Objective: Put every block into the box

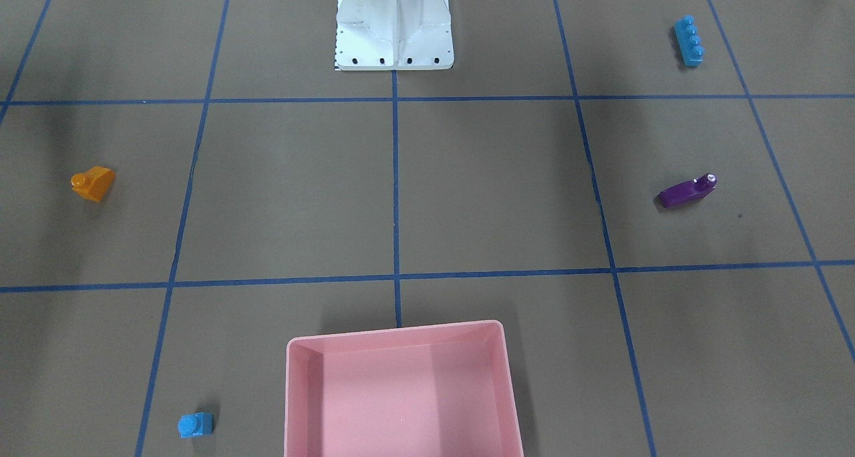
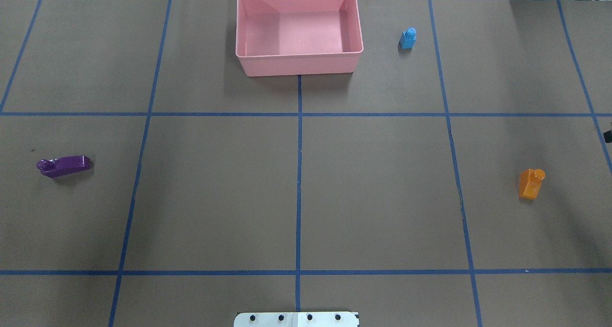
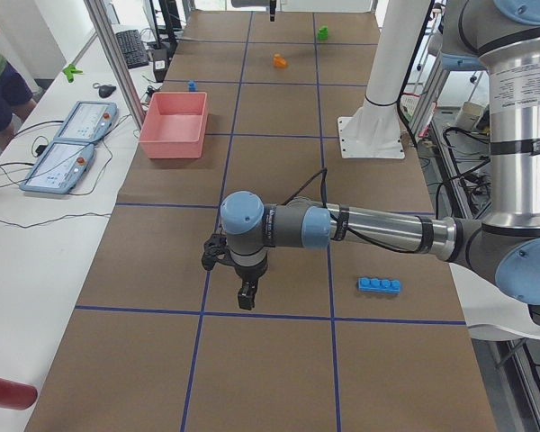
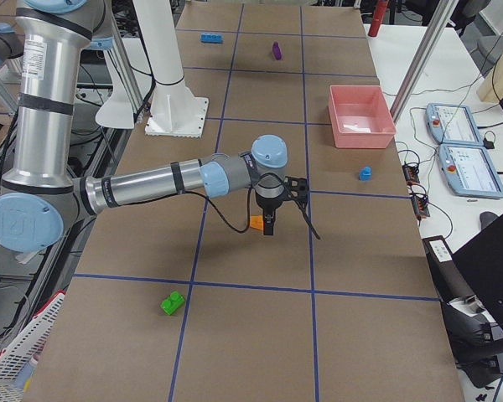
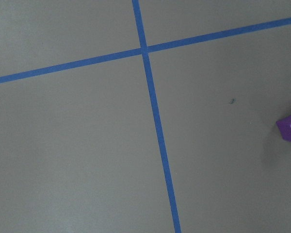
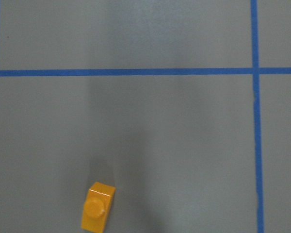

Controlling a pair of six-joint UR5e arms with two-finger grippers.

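Pink box (image 2: 299,64) sitting on the bench (image 1: 467,190), tiny blue block (image 2: 408,38) lying near it.
Left pincer (image 3: 245,299) and right pincer (image 4: 269,226) hovering well apart from it, can't tell if clenched or released.

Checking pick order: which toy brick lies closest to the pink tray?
The tiny blue one-stud plastic brick, beside the shallow pink plastic tray; others lie farther.

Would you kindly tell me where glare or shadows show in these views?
Front-facing view: a small glare spot on the stud of the purple block. Overhead view: the pink box throws a soft shadow toward the robot. Right wrist view: a faint dark band runs up from the orange block.
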